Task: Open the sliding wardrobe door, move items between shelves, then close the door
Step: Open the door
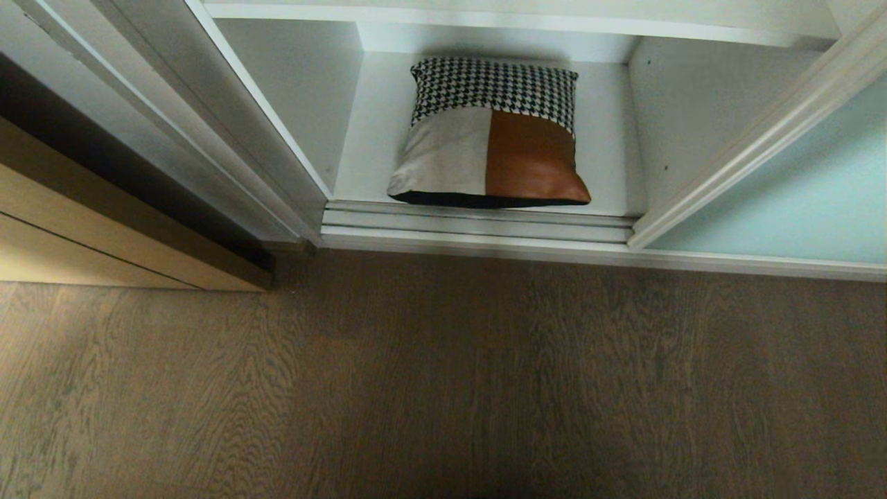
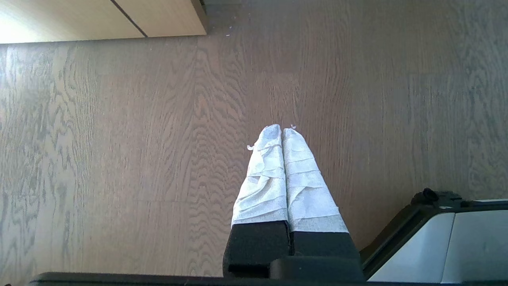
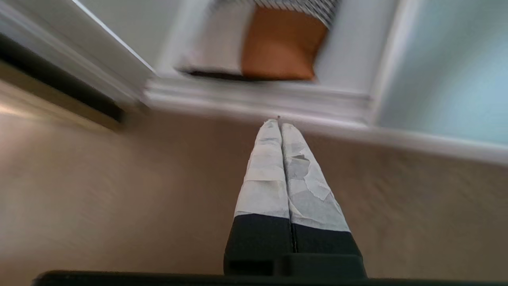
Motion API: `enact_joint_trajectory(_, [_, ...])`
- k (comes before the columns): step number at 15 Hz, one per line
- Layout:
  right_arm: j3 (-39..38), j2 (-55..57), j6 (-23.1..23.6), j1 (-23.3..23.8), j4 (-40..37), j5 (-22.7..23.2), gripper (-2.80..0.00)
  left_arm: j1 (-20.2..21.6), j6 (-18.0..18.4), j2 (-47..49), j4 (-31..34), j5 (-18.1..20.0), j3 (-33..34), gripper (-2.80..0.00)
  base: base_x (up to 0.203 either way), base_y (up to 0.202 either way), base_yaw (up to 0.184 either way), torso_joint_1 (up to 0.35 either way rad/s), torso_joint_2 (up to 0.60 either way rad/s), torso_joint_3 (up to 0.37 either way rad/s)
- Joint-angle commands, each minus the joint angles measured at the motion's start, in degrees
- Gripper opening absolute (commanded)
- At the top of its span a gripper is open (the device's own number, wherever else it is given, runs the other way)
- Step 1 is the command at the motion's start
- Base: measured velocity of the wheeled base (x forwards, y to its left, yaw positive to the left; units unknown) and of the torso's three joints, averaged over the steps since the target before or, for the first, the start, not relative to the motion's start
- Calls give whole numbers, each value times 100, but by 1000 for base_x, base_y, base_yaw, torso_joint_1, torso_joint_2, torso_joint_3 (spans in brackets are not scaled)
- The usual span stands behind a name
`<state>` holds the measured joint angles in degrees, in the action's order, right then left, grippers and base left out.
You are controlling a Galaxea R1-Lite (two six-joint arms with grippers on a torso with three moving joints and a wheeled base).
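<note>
A square cushion with a houndstooth top band and beige and rust patches lies on the white bottom shelf of the open wardrobe. The sliding door of pale aqua glass stands slid to the right. Neither arm shows in the head view. My right gripper is shut and empty above the floor, pointing toward the floor track with the cushion beyond it and the door to one side. Shut and empty too, my left gripper hangs over bare floor.
A ridged metal floor track runs along the wardrobe's front. A tan wooden panel stands at the left. Dark wood floor fills the foreground. Part of my white base shows in the left wrist view.
</note>
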<state>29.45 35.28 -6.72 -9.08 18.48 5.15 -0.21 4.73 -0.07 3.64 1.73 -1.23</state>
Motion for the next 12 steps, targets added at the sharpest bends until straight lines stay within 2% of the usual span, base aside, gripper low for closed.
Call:
enact_joint_trajectory(1, [-622, -970, 231, 43, -46, -44, -280, 3, 2, 7, -3, 3, 0, -280, 0, 0, 0, 0, 0, 0])
enact_joint_trajectory(4, [-1742, -1738, 463, 266, -42, -45, -280, 3, -5, 1, -1, 3, 0, -280, 0, 0, 0, 0, 0, 0])
enact_joint_trajectory(7, [-2886, -1902, 577, 378, 617, -53, -280, 3, 2, 7, -3, 3, 0, -280, 0, 0, 0, 0, 0, 0])
enact_joint_trajectory(8, [-2989, -1922, 506, 390, 612, -51, -280, 3, 2, 7, -3, 3, 0, -280, 0, 0, 0, 0, 0, 0])
enact_joint_trajectory(10, [-2947, -1914, 117, 389, 44, -50, -280, -5, 2, 7, 0, 3, 0, -280, 0, 0, 0, 0, 0, 0])
enact_joint_trajectory(12, [-2951, -1934, 94, 393, -275, -11, -280, -5, -2, 7, -3, 3, 0, -280, 0, 0, 0, 0, 0, 0])
